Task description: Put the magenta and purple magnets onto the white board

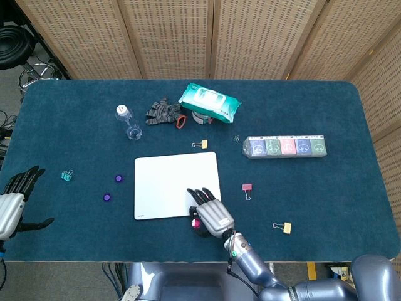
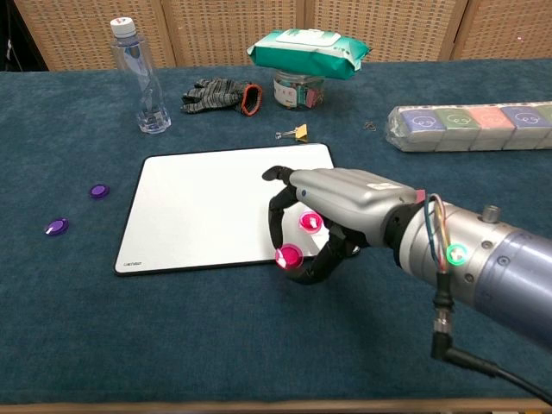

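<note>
Fingers of the left hand [image 1: 11, 204] are spread and hold nothing; it hangs at the near left table edge, well apart from everything else. Toward the board from it lie two purple magnets [image 2: 56, 227] on the blue cloth, one nearer the front [image 1: 106, 197] and one further back [image 2: 99, 190], neither yet on the white board [image 2: 207, 203].

Further right, the right hand [image 2: 323, 220] reaches over the board's near right corner. Its fingers are curled, and a magenta magnet [image 2: 289, 254] is pinched between thumb and fingertip, just at or above the board's front edge. A second magenta magnet [image 2: 309, 221] already sits on the board, directly under the fingers and just behind the held one.

Risks, as I judge them: the pinched magnet is close to the one already placed, so the two could snap together or the placed one could jump toward the fingers as the hand lowers. Releasing where it now is might leave the magnet straddling the rim or off the board, since it hangs right at the edge. The curled fingers could also nudge the board across the cloth.

Right of this hand, a pink binder clip [image 1: 247, 188] lies near, clear of the work.
</note>
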Tool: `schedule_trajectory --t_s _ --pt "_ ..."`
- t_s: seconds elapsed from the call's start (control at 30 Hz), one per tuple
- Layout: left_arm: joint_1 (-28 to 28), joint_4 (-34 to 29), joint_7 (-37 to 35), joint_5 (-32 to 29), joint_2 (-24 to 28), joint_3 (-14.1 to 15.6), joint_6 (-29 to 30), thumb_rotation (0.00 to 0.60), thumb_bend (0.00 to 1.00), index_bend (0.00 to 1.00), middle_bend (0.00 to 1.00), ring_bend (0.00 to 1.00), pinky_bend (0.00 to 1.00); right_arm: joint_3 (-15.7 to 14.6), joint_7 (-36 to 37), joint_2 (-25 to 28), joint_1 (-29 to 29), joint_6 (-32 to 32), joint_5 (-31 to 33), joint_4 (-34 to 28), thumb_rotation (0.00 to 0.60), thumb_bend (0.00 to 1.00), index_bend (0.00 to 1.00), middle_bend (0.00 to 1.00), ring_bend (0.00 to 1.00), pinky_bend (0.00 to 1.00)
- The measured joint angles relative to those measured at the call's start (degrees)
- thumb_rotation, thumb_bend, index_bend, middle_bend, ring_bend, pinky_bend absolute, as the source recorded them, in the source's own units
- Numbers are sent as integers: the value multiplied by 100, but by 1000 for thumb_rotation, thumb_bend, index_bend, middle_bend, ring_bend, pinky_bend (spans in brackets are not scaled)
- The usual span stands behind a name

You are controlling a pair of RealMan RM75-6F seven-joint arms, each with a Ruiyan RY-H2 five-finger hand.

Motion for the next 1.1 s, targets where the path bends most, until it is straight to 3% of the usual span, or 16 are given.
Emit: schedule_trajectory --t_s 0.23,0.37,0.63,0.9,1.1 --pt "-24 -5 -18 -45 -1 6 -79 600 21 0 0 0 0 575 193 -30 272 -170 361 609 600 334 583 0 0 0" --pt "-29 11 -27 -62 -5 10 -102 600 22 0 0 0 0 749 348 -75 433 -310 530 1116 600 334 583 0 0 0" --pt "-36 18 -67 -53 3 17 -120 600 21 0 0 0 0 867 743 -242 529 -339 655 1763 600 334 577 0 0 0" --pt "-46 21 -82 -52 2 26 -150 600 22 0 0 0 0 991 986 -424 619 -353 743 1995 600 334 578 0 0 0" --pt "-44 12 -88 -44 -1 35 -148 600 22 0 0 0 0 1060 1040 -549 688 -396 915 2261 600 334 509 0 0 0"
